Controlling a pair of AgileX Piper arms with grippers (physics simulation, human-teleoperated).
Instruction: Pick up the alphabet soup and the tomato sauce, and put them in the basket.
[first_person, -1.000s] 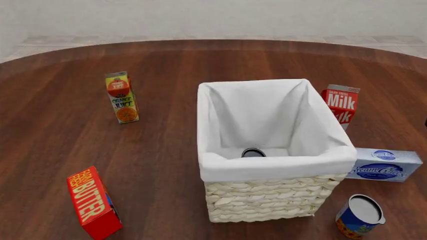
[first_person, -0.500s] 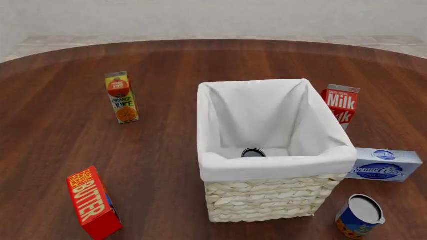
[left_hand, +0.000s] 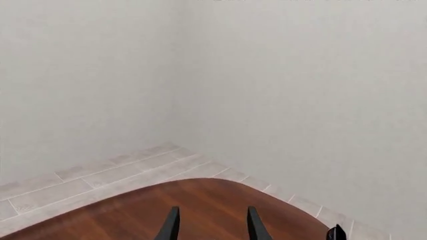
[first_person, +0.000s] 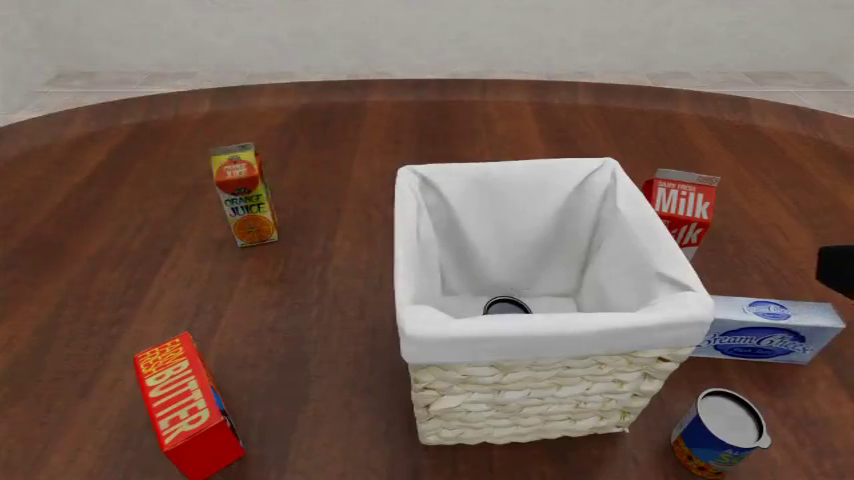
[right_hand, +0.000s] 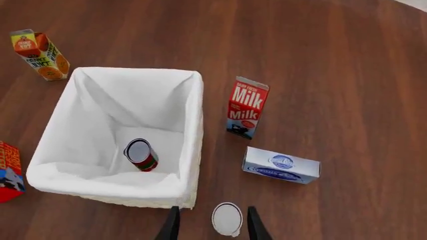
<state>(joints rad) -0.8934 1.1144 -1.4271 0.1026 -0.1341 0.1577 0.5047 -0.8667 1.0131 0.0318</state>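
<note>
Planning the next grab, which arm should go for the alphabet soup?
Right. The right gripper hangs open above the alphabet soup, right of the basket; the left gripper faces the wall.

Orange juice carton (first_person: 244, 194): standing upright on the wooden table (first_person: 320, 130), on the far left side, well apart from the other cartons.

Butter box (first_person: 187, 405): red, standing on its edge at the near left of the table, label turned sideways, slightly tilted.

Milk carton (first_person: 682, 210): red and white, upright on the right side of the table.

Cream cheese box (first_person: 770, 329): pale blue, lying flat on the table, nearer the camera than the milk carton and just beside it, not touching.

Surroundings: pale tiled floor (left_hand: 100, 172) beyond the curved table edge, plain light wall (left_hand: 300, 90) behind.
</note>
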